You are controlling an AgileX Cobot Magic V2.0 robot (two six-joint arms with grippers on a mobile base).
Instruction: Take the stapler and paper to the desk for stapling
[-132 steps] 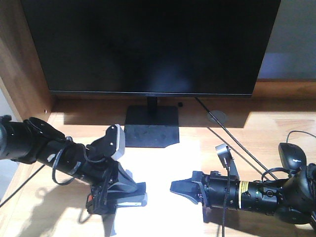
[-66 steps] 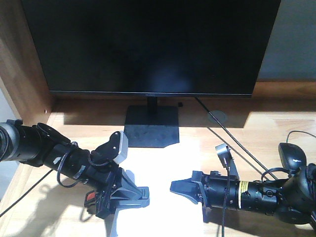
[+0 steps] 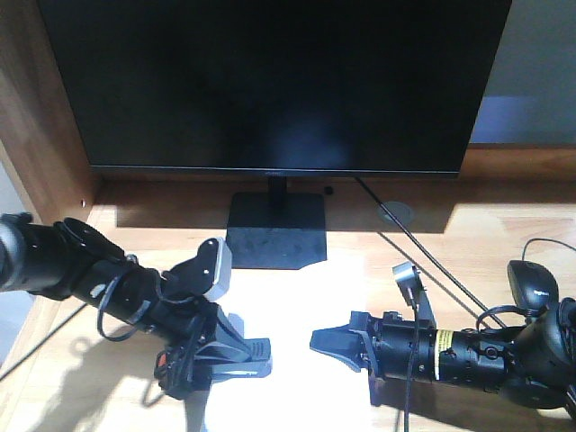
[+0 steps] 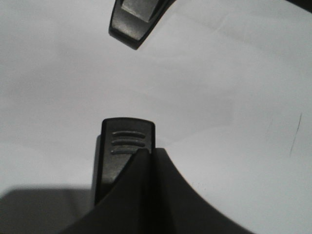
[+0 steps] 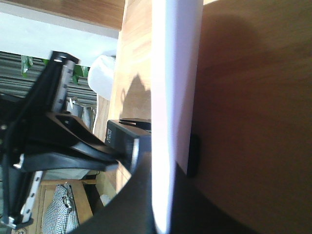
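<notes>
Sunlit wood of the desk (image 3: 504,193) fills the front view, with a dark monitor (image 3: 274,81) on its stand (image 3: 274,231) at the far side, a cable (image 3: 423,261) running across the right part and a mouse (image 3: 533,284) near the right edge. I see the paper (image 3: 310,297) held up off the desk in my right gripper, in front of the stand, between my two arms, so that part of the task looks done.

My left gripper (image 3: 243,353) rests low over the near left part of the sheet. Its wrist view shows the fingers (image 4: 127,141) closed on the stapler, with white paper behind it. An orange spot shows under that arm, but I cannot tell what it belongs to.

My right gripper (image 3: 326,340) points left over the near right part of the sheet. The front view shows its fingers pressed together.

I can see the stapler in my left gripper. In my judgement, placing it and the stapling itself remain. No containers are in view.
</notes>
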